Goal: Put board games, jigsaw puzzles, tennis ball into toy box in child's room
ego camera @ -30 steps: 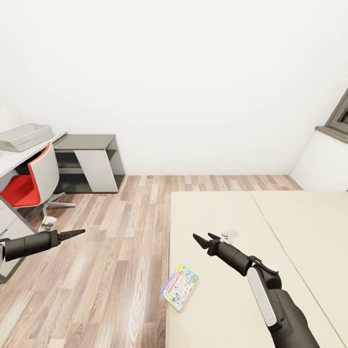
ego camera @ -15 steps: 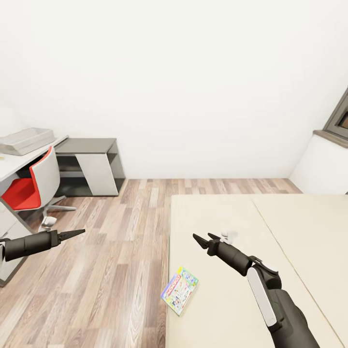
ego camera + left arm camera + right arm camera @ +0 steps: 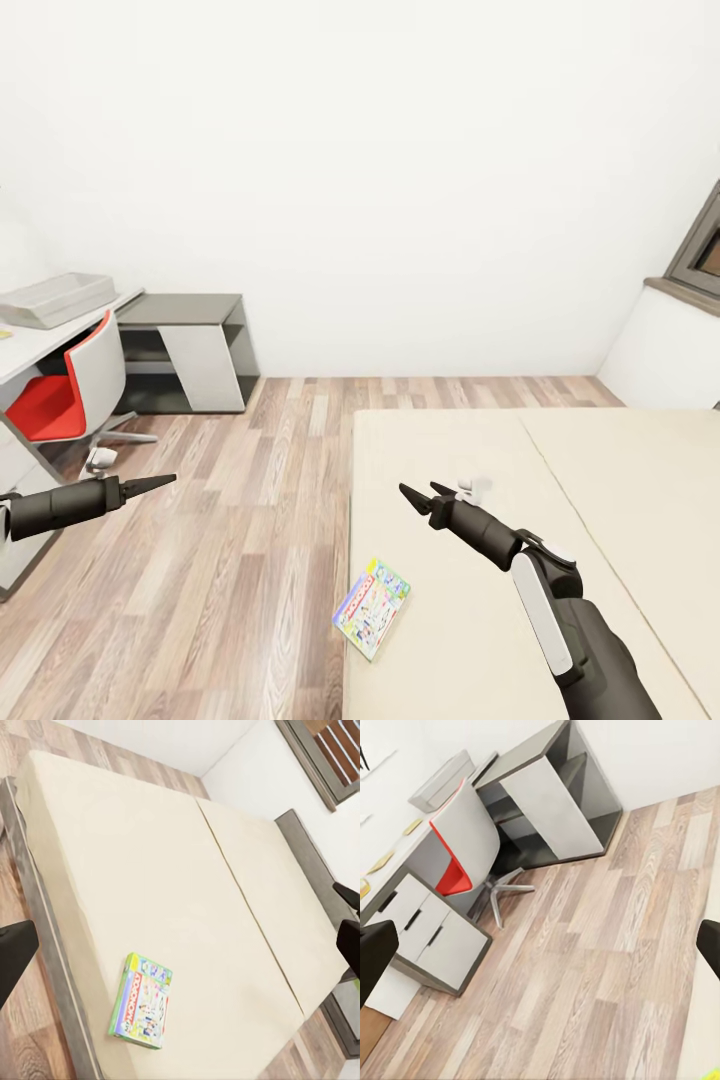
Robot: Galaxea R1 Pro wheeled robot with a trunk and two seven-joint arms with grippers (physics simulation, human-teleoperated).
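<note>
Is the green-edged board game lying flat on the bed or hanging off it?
Flat on the bed, printed face up: the board game lies near the mattress's edge, fully supported in the left wrist view.

The head view looks from high, forward and down, over the bed (image 3: pixel 520 520), the wooden floor (image 3: pixel 230 520) and the far desk (image 3: pixel 40 345). The left wrist view faces the bed (image 3: pixel 172 892) from above, fairly near, so it shares the mattress with the head view. The right wrist view faces the floor (image 3: pixel 607 967) and desk (image 3: pixel 405 862).
</note>
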